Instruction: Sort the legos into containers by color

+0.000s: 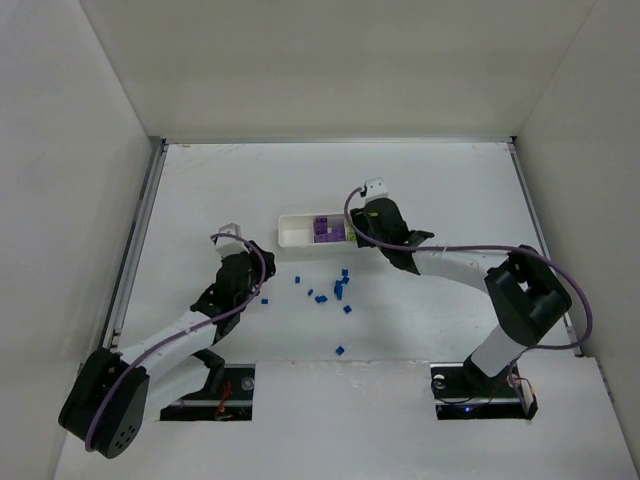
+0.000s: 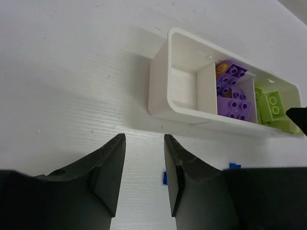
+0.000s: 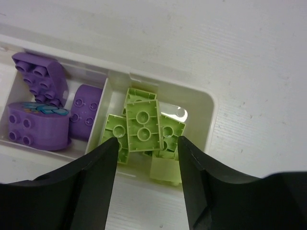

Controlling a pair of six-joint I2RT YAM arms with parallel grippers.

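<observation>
The white tray (image 1: pixel 296 233) lies at mid table. Its left compartment (image 2: pixel 182 86) holds nothing, purple blocks (image 2: pixel 232 96) fill the middle one, and lime-green bricks (image 3: pixel 142 122) are piled in the right one. My right gripper (image 3: pixel 147 141) hangs open over that green pile. One pale green brick (image 3: pixel 167 168) sits below its jaws at the tray's near wall, touching neither finger. My left gripper (image 2: pixel 145 139) is open and low over bare table, short of the tray's left end. A tiny blue piece (image 2: pixel 164 178) lies beside its right finger. Several blue pieces (image 1: pixel 340 287) are scattered in front of the tray.
A lone blue piece (image 1: pixel 339 350) lies nearer the arm bases. White walls close off the table at the left, right and back. In the top view the right gripper (image 1: pixel 368 225) hides the tray's right end, and the left gripper (image 1: pixel 250 268) sits left of the blue scatter.
</observation>
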